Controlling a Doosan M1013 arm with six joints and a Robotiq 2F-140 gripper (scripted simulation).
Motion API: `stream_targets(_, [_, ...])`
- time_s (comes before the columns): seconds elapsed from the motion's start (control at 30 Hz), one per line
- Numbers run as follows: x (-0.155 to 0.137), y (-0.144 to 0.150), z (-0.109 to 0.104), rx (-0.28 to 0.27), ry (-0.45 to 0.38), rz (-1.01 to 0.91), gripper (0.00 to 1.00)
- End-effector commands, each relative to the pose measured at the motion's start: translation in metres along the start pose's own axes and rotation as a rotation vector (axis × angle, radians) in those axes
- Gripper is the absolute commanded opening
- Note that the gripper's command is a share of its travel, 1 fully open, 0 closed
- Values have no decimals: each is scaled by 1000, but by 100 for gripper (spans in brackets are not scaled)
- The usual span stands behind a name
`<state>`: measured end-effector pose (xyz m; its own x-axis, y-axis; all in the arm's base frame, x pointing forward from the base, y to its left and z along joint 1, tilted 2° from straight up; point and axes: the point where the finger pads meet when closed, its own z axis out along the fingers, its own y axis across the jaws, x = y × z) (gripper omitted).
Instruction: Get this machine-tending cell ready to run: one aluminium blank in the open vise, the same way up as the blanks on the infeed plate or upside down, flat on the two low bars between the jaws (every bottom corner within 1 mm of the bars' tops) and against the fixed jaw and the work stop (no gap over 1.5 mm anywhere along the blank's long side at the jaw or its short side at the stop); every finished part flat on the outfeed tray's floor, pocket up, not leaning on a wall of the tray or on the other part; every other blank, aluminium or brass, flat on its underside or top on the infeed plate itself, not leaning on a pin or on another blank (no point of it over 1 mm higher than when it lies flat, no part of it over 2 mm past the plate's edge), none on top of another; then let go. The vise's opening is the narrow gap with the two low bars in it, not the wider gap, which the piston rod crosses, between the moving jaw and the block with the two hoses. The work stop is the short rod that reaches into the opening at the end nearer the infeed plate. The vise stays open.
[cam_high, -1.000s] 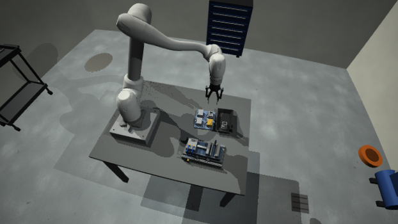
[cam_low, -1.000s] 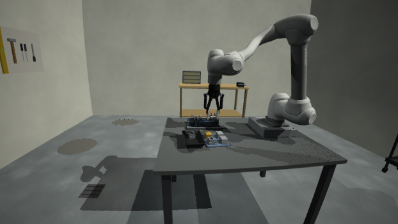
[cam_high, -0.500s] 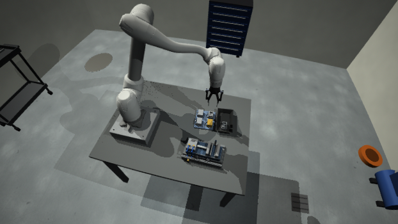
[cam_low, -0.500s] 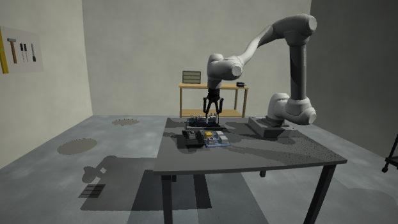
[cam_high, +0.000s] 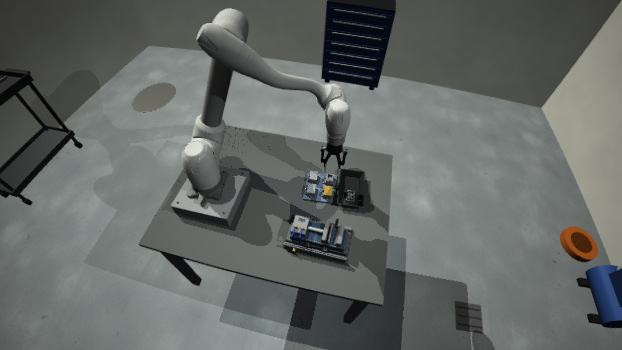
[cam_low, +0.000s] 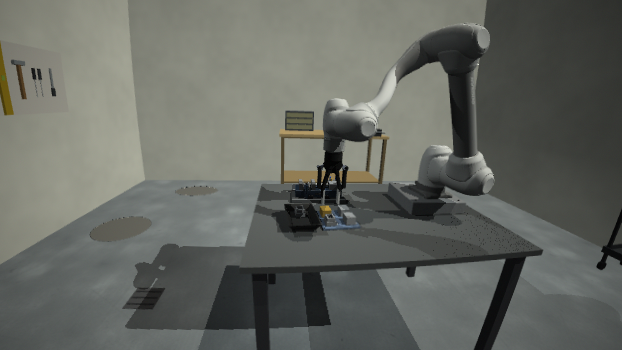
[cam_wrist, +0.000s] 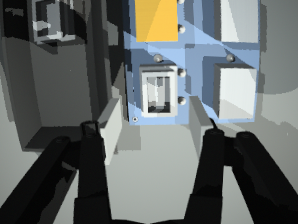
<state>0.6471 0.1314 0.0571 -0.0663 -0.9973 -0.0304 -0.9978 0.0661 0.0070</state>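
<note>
My gripper (cam_high: 332, 168) (cam_low: 331, 202) (cam_wrist: 154, 111) is open and empty, pointing down above the near edge of the infeed plate (cam_wrist: 201, 67). A finished part (cam_high: 330, 178) (cam_low: 330, 219) (cam_wrist: 172, 95) lies on the plate, pocket up, ahead of and between the fingers in the wrist view. Beside it are two aluminium blanks (cam_high: 311, 189) (cam_low: 349, 218) (cam_wrist: 237, 92) and a brass blank (cam_high: 328, 192) (cam_low: 325, 211) (cam_wrist: 156, 20). Another finished part (cam_high: 350, 195) (cam_wrist: 47, 20) lies in the outfeed tray (cam_high: 353, 180) (cam_wrist: 60, 95). The vise's fixed jaw (cam_high: 341, 236) stands apart from the moving jaw; no blank is discernible between them.
The tray's dark wall stands close beside the plate, near one finger. Small pins (cam_wrist: 182, 73) (cam_wrist: 230, 58) stick up from the plate. The vise's block (cam_high: 300, 222) with two hoses stands across the table (cam_high: 260, 220) from the plate.
</note>
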Motion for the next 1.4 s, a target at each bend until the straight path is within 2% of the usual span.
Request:
stream_targets(0.0, [-2, 3, 14, -10, -3, 2, 40])
stream_targets(0.43, [-2, 3, 48, -10, -3, 2, 40])
stream_targets(1.37, [-2, 3, 53, -10, -3, 2, 40])
